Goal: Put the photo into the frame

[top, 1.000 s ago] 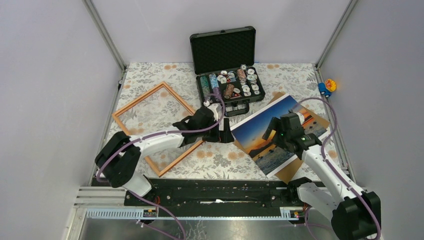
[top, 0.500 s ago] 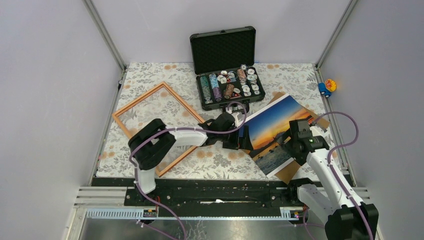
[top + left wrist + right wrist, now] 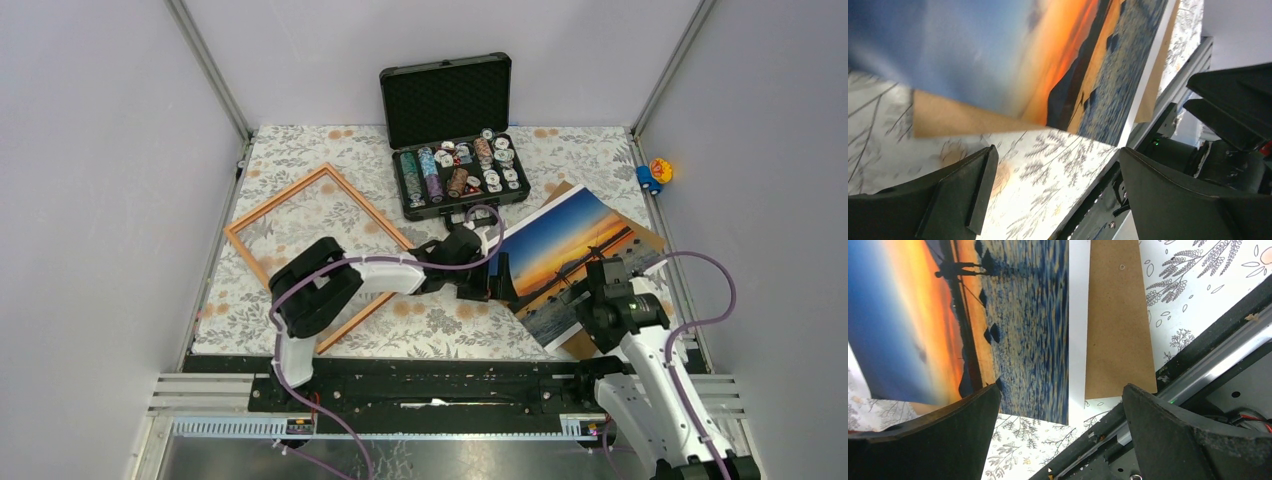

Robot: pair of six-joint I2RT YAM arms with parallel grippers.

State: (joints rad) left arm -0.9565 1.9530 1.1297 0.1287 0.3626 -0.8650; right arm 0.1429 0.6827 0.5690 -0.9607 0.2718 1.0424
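Presently, photo (image 3: 556, 240) face-up on cardboard backing (image 3: 1118, 330), left jaws gaping beside its edge, right jaws gaping above it

Light: bright, even, diffuse; shadows faint. Left wrist view: photo (image 3: 998, 60) blurred just beyond the left pincer (image 3: 1055, 160), sharper farther off. Right wrist view: crisp except the photo's blurred sky.

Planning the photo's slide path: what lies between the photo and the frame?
Top view: the left gripper, open, and its arm stretch across the floral cloth between the photo and the frame.
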